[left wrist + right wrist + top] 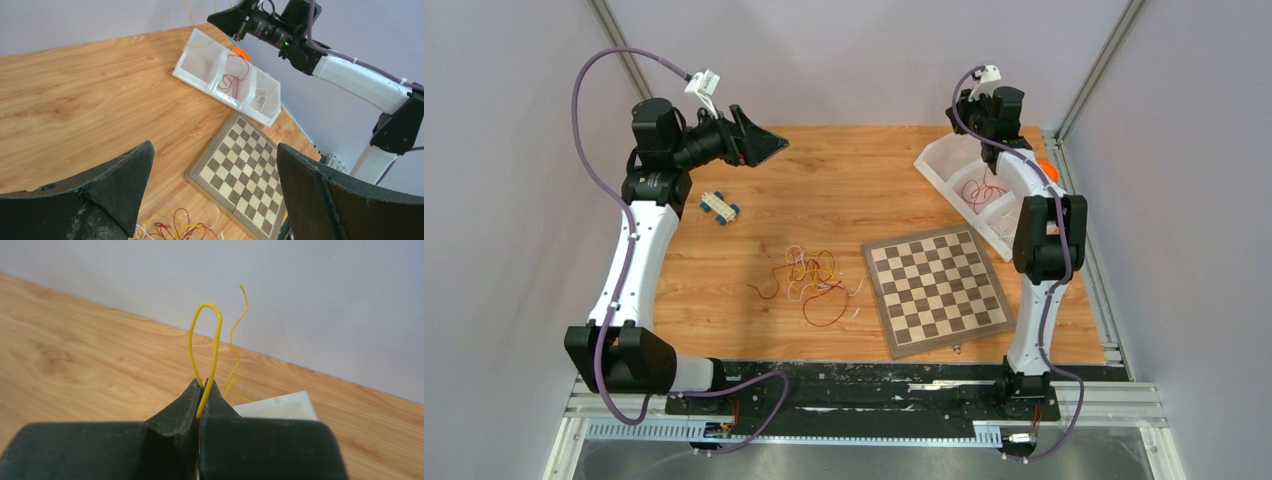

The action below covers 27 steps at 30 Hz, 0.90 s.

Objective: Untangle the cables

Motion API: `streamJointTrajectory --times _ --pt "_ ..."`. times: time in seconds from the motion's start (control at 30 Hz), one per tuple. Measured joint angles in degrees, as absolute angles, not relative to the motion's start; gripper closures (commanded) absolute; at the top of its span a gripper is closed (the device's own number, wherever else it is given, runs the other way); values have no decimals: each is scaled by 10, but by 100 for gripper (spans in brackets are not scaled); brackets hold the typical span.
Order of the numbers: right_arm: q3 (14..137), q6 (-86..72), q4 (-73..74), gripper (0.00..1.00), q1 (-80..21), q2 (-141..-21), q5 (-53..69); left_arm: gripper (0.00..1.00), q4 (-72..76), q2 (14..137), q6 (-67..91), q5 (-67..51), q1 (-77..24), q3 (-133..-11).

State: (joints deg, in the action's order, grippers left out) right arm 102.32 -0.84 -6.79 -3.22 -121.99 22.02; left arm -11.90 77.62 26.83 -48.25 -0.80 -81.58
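right gripper (204, 387) is clenched on a yellow cable (215, 340), held above the far end of a clear tray (944, 162) at the table's far right. the cable's loop is seen standing up past the closed jaws. a red cable (982, 192) is coiled in the tray's middle compartment, a white cable (264, 101) in the near one. other cables (812, 280) are heaped in a tangle on the table (844, 190), just left of the chessboard (939, 290). left gripper (215, 150) is held released, raised at far left.
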Motion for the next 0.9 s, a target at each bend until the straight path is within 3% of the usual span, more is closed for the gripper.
streamJointTrajectory --times 0.37,0.9 --pt "1029 43 -158 100 2 -1257 234 0 -184 776 196 -463 -8 -813" --pt "1082 -42 -178 100 18 -1181 276 0 -188 784 192 -470 -8 -807"
